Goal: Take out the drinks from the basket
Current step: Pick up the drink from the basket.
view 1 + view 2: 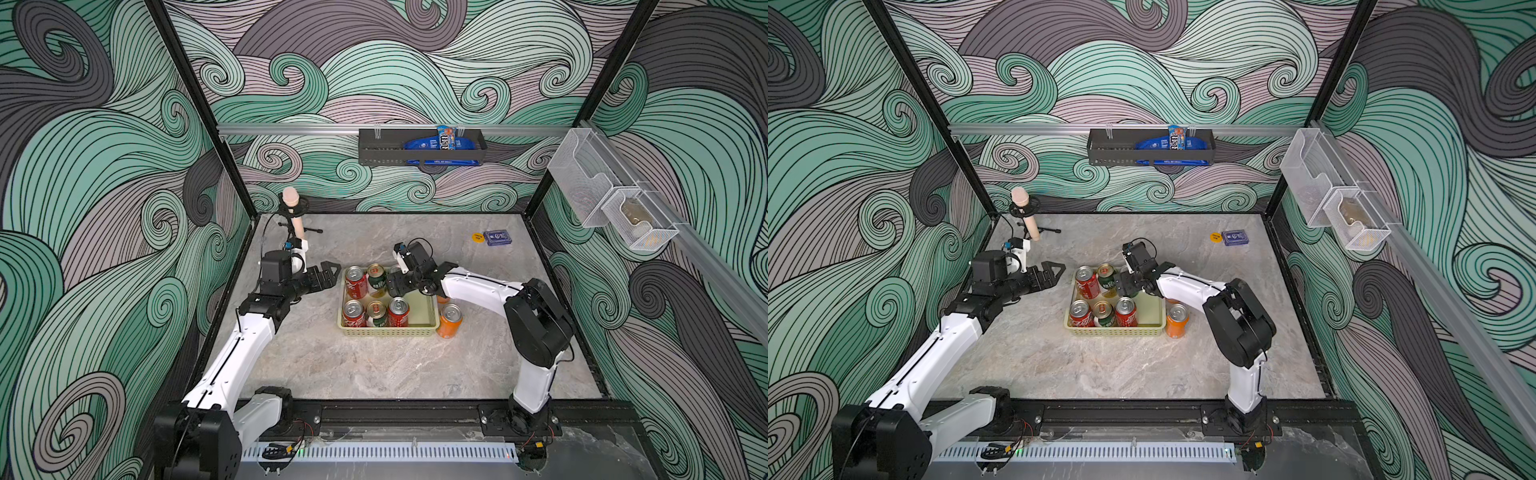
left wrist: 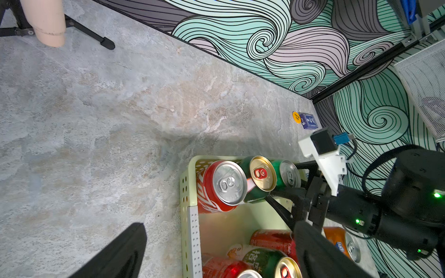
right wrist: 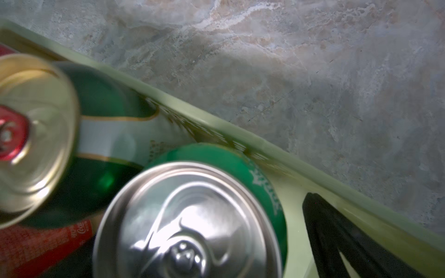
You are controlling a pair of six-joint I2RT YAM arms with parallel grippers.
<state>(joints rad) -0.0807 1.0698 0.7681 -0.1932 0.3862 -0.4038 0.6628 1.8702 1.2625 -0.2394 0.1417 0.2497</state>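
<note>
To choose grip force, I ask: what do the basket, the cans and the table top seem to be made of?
Basket: probably plastic, pale yellow-green, matte, moulded with rows of holes.
Cans: likely aluminium; shiny tops with pull tabs, glossy printed sides.
Table top: stone or stone-print laminate, grey, veined, matte.

1. You have the basket (image 1: 388, 331) at the middle of the table (image 1: 332, 365).
2. In it you find three cans in the near row (image 1: 376, 309) and three in the far row (image 1: 377, 279).
3. Two outside cans stand on the table just right of the basket.
4. Your card box (image 1: 497, 238) lies far right, behind.
</note>
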